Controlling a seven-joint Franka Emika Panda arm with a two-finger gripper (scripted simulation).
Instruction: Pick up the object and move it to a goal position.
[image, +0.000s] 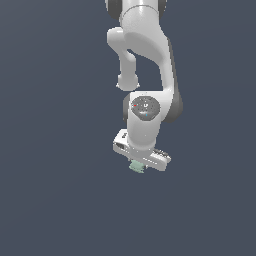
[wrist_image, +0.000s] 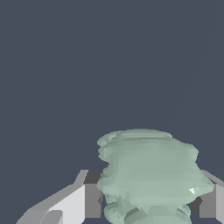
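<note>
The object (image: 136, 167) is a small pale mint-green lumpy block with ridged sides, peeking out just under the white hand of the arm in the exterior view. In the wrist view the object (wrist_image: 148, 170) fills the space between the two fingers, one finger (wrist_image: 74, 201) on one side and the other (wrist_image: 212, 201) on the opposite side, both pressed against it. My gripper (image: 137, 165) is shut on the object. The fingertips themselves are hidden by the hand in the exterior view.
The white arm (image: 145, 65) reaches down from the top of the exterior view. Around it lies a plain dark blue-grey surface (image: 50, 200) with nothing else on it in view.
</note>
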